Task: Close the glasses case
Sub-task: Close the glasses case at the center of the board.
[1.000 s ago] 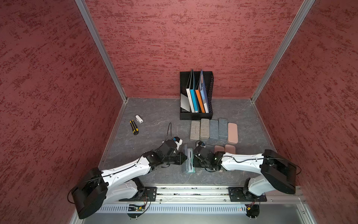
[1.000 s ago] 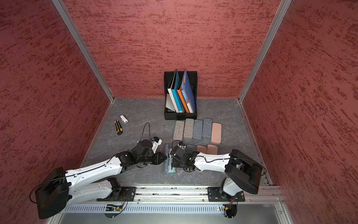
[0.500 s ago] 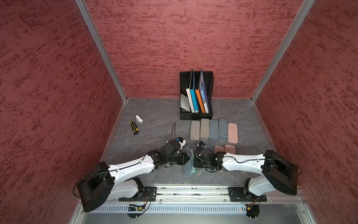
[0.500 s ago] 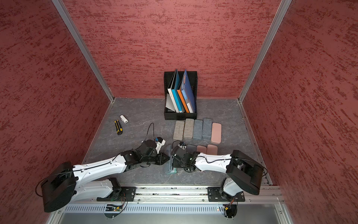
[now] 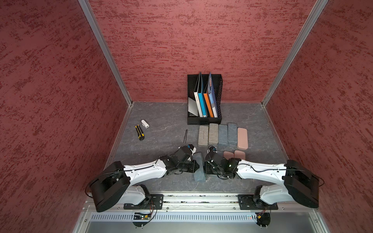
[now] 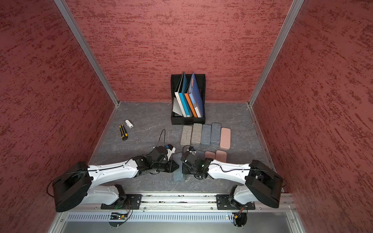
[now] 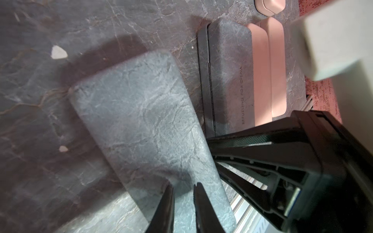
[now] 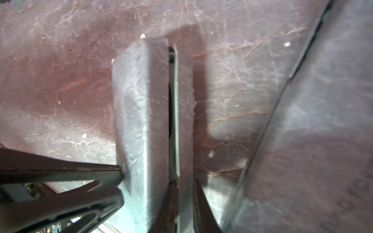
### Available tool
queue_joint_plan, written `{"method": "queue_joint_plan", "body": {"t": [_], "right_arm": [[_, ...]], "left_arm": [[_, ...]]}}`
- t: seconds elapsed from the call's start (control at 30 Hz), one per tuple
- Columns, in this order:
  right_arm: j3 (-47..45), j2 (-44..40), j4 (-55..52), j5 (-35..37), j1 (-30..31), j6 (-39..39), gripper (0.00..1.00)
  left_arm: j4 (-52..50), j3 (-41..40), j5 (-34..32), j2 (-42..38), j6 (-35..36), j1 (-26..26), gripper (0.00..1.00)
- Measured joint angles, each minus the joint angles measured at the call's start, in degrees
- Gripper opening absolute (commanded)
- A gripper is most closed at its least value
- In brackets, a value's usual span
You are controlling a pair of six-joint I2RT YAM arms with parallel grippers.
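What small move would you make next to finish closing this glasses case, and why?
Probably nudge the lid toward the base with the left pincer: a narrow slit shows between them, and the right pincer sits at the base's edge.

The glasses case, blue-grey with a stone-like grain, lies between the left gripper and the right gripper, crosswise to both. It is nearly shut, with a narrow dark slit left along its seam.
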Motion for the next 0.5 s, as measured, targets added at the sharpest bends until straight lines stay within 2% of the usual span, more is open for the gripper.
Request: {"method": "queue_joint_plan", "body": {"t": [0.5], "right_arm": [[-0.90, -5.97, -1.27, -1.99, -4.57, -3.30, 0.30]], "left_arm": [[-0.48, 1.18, -1.01, 0.31, -0.07, -0.50, 0.27]]}}
